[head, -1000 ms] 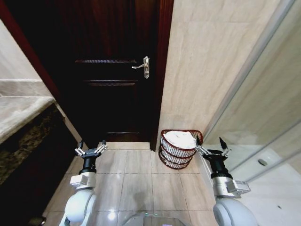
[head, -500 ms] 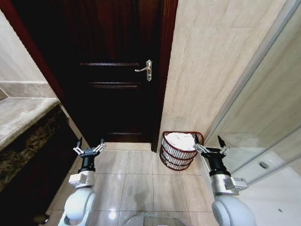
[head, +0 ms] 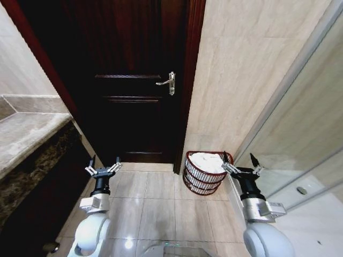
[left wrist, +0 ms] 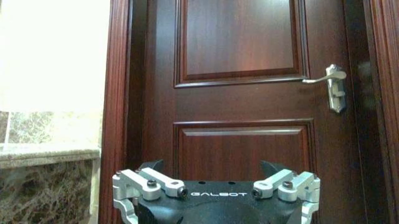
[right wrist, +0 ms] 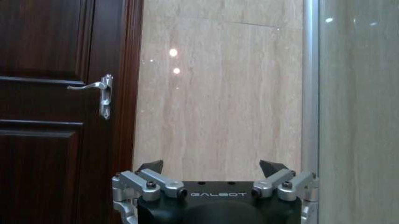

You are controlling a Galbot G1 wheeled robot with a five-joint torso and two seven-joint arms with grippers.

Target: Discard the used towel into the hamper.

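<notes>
Ahead, the hamper [head: 205,172] stands on the tiled floor [head: 155,203] against the beige wall [head: 236,91], just right of the dark door [head: 134,96]. A white towel [head: 208,160] lies heaped inside it, filling the top up to the rim. My right gripper [head: 242,168] hangs just beside the hamper's right edge, fingers spread wide and empty. My left gripper [head: 103,169] is raised on the other side, well apart from the hamper, near the stone counter [head: 27,144]; its fingers are spread too, with nothing between them. From my left wrist I face the door and its lever handle [left wrist: 330,84].
</notes>
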